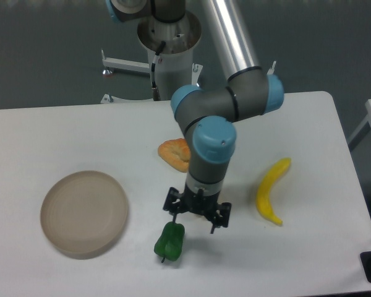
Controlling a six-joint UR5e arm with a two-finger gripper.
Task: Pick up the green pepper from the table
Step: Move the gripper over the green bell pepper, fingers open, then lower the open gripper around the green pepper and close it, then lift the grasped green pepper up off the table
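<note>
Pepper position decides the next move: the green pepper (169, 241) lies on the table (309, 247) near its front edge, and the gripper (196, 216) hangs just beside it, off to its right and a little toward the back edge. The fingers are spread and hold nothing; whether the left fingertip is in contact with the pepper cannot be told. The pepper's long axis runs roughly front to back, stem toward the front edge. By my judgement the gripper must shift left and frontward before closing.
</note>
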